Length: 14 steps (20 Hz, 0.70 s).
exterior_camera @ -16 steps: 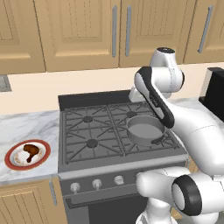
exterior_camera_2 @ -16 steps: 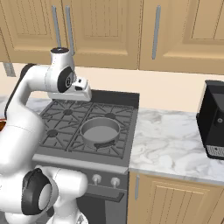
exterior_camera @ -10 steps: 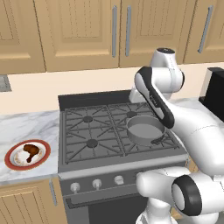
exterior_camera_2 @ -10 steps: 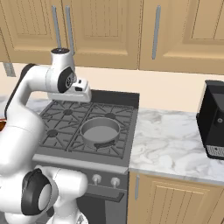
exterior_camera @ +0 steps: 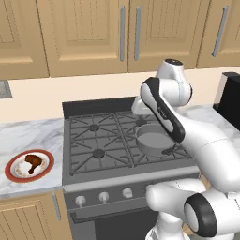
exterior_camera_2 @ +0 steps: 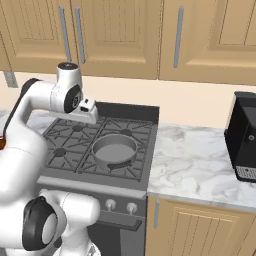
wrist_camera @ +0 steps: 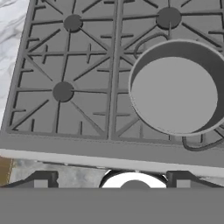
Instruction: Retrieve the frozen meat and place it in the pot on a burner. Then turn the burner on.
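On the marble counter (exterior_camera: 28, 136) left of the stove (exterior_camera: 110, 143): red-rimmed plate (exterior_camera: 11, 161) bearing the frozen meat (exterior_camera: 33, 162), a small reddish-brown drumstick lying well inside the rim. On the near right burner: the pot (exterior_camera: 152, 139), grey, shallow, empty, short handle pointing toward the near edge of the stove.

Gripper (wrist_camera: 113, 178) raised above the stove, aimed down at the grates; finger tips (wrist_camera: 40, 179) set wide apart, nothing between them, nothing held. Well apart from the meat, with the left burners and a strip of counter between.

Step in hand, as judged: travel to the plate for the pick; nothing of the task completed yet.

Procedure for a clean pick:
- Carry the hand leftward at height, clear of the grates and of the pot rim.
- Stop directly above the drumstick, not above the plate centre.
- Rotate the wrist so that the fingers straddle the narrow axis of the meat, across the thicker end if reachable.
- Keep the fingers wide until level with the piece; descend vertically, stopping short of hard contact with the plate.
- Close squarely; an off-centre pinch likely to squirt the piece sideways or drag the plate.
- Lift straight up before any move toward the pot.

Control knobs (exterior_camera: 103, 196) along the stove front, for the later step.
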Tool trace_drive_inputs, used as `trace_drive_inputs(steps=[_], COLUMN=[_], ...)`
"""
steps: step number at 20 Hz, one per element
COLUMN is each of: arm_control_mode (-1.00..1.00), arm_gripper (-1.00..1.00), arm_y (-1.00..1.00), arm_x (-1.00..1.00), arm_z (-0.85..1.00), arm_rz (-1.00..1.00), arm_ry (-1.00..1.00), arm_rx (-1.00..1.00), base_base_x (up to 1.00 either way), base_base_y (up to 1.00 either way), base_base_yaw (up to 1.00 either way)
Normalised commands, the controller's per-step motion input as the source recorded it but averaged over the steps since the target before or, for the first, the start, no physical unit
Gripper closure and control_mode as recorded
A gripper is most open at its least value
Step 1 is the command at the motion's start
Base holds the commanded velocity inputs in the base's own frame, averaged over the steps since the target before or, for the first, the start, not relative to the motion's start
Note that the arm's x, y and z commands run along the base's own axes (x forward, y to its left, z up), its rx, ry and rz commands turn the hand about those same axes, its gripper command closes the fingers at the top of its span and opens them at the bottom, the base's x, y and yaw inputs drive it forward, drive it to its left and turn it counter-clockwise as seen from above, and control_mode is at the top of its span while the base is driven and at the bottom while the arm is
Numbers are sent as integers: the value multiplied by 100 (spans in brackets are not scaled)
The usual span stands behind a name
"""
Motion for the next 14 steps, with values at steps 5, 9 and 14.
trace_drive_inputs(steps=[5,9,14], arm_control_mode=[-100,-100,-100], arm_gripper=[-100,-100,-100], arm_y=[57,67,83], arm_x=[-7,-8,-9], arm_z=[-17,-12,-12], arm_rz=[-7,-4,-4], arm_ry=[0,0,0], arm_rx=[5,4,1], base_base_x=[0,0,0], base_base_y=[0,0,0], base_base_yaw=[0,0,0])
